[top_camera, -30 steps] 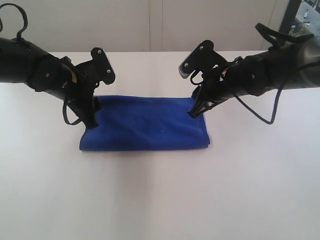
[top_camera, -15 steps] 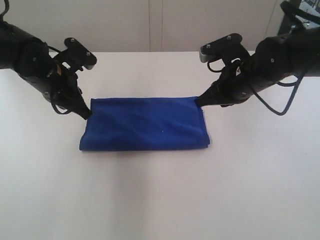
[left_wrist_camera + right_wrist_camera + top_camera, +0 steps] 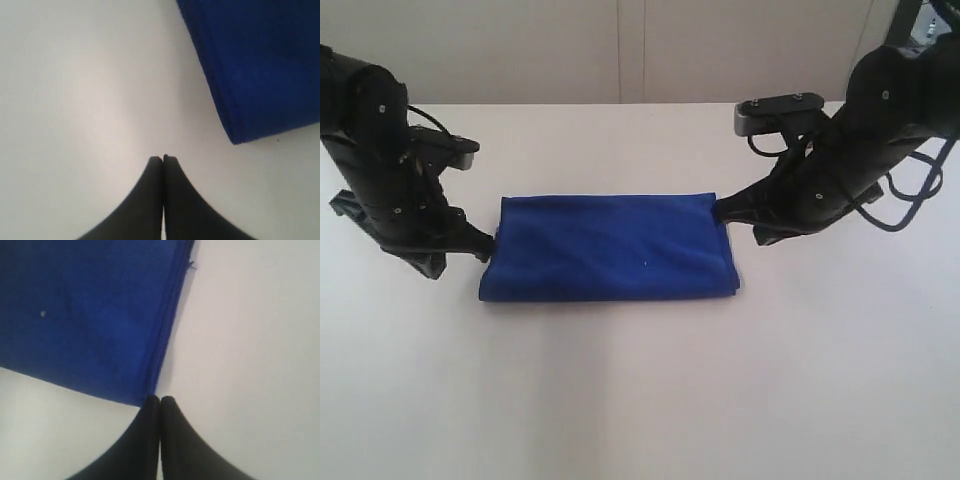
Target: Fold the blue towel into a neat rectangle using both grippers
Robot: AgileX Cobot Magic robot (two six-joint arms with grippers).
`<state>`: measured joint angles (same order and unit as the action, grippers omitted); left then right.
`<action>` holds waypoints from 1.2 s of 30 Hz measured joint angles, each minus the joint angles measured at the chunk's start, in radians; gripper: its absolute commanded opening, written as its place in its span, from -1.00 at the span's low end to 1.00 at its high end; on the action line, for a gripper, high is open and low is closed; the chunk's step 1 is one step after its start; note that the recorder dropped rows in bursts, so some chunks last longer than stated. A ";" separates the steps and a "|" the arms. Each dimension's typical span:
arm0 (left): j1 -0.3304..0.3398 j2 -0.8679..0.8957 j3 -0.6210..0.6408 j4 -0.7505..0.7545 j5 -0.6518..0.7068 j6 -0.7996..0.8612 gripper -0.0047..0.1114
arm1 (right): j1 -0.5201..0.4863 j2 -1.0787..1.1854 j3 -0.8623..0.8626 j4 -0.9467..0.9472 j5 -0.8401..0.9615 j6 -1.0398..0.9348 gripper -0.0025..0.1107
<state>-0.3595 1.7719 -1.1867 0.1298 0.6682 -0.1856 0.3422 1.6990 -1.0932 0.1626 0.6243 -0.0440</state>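
The left claw (image 3: 487, 247) sits clenched on nothing, just off the short edge of the blue towel (image 3: 615, 250), which lies folded flat in the middle of the table (image 3: 640, 400). The right claw (image 3: 720, 208) is clenched empty too, its tips above and beside the near right corner. For another fold, I'd say both should open first — then bite matching corners evenly.

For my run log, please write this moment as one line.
blue towel: folded rectangle, flat | left gripper: shut, off towel | right gripper: shut, above and beside towel corner
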 measured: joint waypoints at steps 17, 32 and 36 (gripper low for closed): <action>0.215 0.000 0.000 -0.368 0.099 0.216 -0.92 | 0.000 0.300 -0.186 0.254 -0.114 -0.092 -0.96; 0.215 0.000 0.000 -0.368 0.109 0.233 -0.92 | 0.002 0.395 -0.243 0.048 -0.090 0.064 -0.96; 0.215 0.000 0.000 -0.368 0.109 0.233 -0.92 | 0.002 0.393 -0.245 -0.038 -0.077 0.132 -0.96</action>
<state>-0.1441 1.7719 -1.1867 -0.2378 0.7773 0.0474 0.3441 2.0923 -1.3386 0.1241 0.5469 0.0880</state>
